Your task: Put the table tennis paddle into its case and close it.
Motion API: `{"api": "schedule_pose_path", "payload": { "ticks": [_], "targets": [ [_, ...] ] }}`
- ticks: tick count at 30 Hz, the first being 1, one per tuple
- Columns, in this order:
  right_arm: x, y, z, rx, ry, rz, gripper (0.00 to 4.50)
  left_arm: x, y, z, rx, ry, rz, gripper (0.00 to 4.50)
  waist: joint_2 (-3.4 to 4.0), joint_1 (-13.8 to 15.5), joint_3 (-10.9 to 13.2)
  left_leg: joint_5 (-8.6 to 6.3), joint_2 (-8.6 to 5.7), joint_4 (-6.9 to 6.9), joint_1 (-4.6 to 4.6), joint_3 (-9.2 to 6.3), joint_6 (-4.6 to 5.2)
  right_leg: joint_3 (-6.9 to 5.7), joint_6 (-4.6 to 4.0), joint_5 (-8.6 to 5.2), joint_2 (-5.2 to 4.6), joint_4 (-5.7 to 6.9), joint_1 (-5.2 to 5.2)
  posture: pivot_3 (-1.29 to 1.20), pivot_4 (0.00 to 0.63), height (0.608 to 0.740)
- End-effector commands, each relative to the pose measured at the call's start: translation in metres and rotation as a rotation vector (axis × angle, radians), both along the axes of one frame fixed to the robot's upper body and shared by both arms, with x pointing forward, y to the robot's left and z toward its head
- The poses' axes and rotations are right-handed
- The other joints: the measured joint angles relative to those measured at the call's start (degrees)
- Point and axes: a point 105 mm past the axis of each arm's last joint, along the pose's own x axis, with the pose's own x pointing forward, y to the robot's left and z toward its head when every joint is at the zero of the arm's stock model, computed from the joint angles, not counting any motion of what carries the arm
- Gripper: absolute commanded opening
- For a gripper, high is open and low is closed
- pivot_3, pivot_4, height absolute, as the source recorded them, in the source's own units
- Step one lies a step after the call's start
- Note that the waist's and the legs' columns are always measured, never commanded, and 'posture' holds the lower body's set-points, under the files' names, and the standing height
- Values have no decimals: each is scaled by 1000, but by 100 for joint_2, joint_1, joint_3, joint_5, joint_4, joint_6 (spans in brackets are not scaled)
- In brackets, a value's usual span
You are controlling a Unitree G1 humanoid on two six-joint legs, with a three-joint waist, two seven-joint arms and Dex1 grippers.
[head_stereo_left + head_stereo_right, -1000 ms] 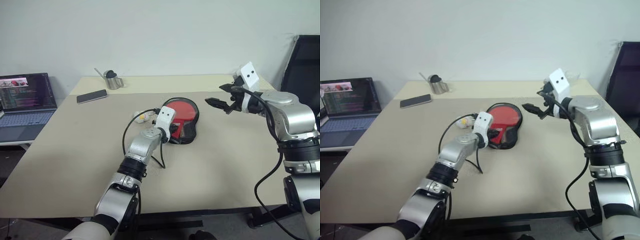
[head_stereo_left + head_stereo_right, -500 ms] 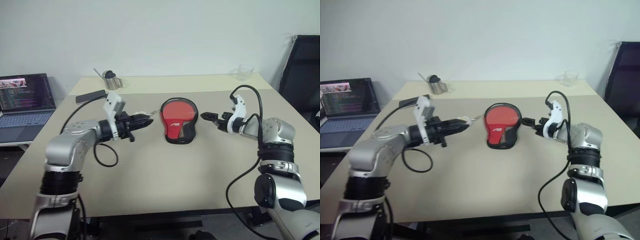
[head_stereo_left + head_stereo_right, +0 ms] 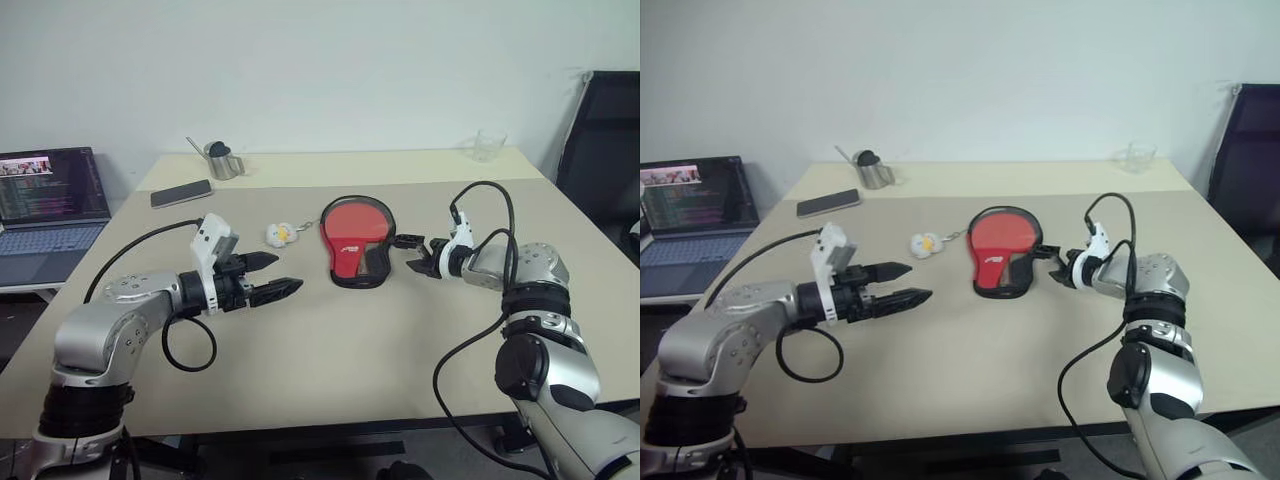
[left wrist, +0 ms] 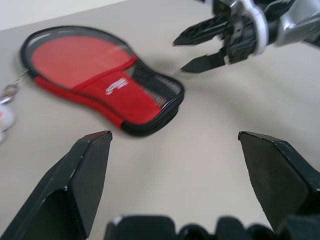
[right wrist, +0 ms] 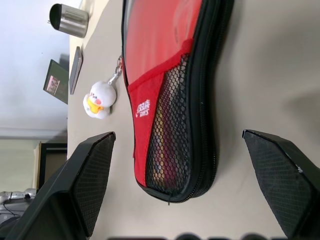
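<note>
Colours I see on the table
Red case [image 3: 357, 238], black mesh pocket, black trim, white logo; white charm [image 3: 277, 234] with yellow.

Plain pale wall [image 3: 330, 70] behind. Beige bench [image 3: 330, 350] w/ steel cup [image 3: 224, 160], phone [image 3: 182, 193], clear glass [image 3: 486, 145] at far edge. Open laptop [image 3: 50, 205] on side desk at left, black office chair [image 3: 600, 130] at right.

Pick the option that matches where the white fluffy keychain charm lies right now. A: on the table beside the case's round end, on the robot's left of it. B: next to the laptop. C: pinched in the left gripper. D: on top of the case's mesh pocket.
A: the charm lies on the table just left of the case, linked to its round end, while the left gripper hangs open and apart from it.
</note>
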Motion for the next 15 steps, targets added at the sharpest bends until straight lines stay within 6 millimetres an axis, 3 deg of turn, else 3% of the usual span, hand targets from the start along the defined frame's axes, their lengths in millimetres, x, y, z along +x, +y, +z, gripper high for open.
{"api": "schedule_pose_path", "payload": {
  "ticks": [1, 9, 15],
  "targets": [
    [1, 9, 5, 43, -14, 18, 4500, -3, 7, 11, 40, -73, 27, 4473, 0, 2, 0, 0, 0, 0, 1, -1, 0, -1, 0, 0, 0, 0, 2, 0, 150, 740],
    [1, 37, -6, 74, 9, 57, 4500, -12, 8, 11, 50, -73, 38, 4473, 0, 7, 0, 0, 0, 0, 3, -4, 1, -3, 0, 0, 0, -3, 7, 0, 150, 740],
    [1, 44, -14, 76, 27, 58, 4500, -17, 12, 15, 61, -75, 59, 4473, 0, 1, 0, 0, 0, 0, 4, -6, 0, -3, 0, 0, 0, -3, 7, 0, 150, 740]
  ]
}}
